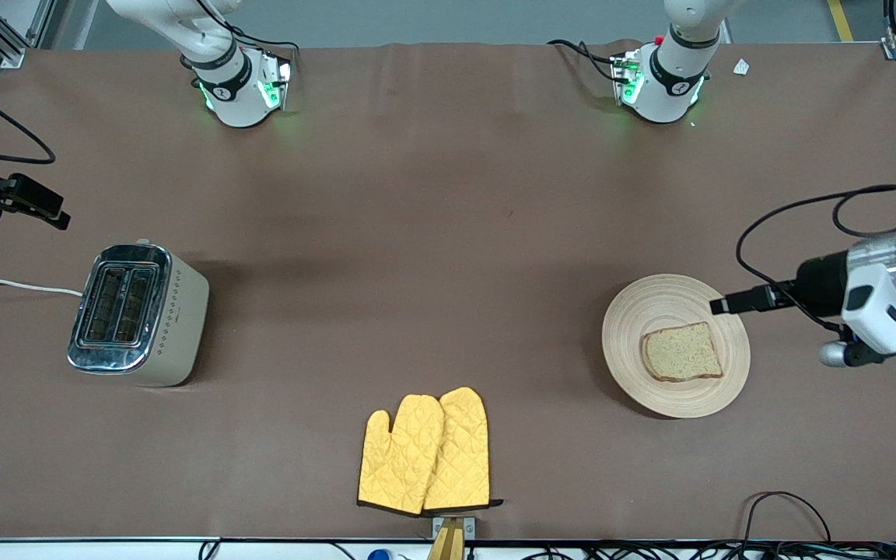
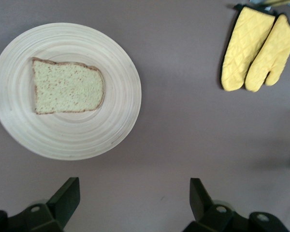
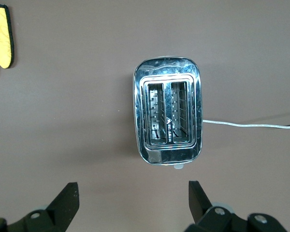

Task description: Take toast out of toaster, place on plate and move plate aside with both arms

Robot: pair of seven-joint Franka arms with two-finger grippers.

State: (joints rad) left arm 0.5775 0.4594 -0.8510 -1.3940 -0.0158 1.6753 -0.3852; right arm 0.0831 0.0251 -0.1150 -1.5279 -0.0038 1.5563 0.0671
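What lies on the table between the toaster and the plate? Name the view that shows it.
Mostly bare brown table cover lies between the toaster and the plate; the oven mitts sit nearer the front camera. The front view shows this.

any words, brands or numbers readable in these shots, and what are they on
None can be read.
A small mark between the slots of the toaster: too blurred to read.
Dark emblems on the arm bases: too small to read.
The toast, plate and oven mitts: no text.

No readable text, toaster (image 3: pixel 167 111) slot marking too small
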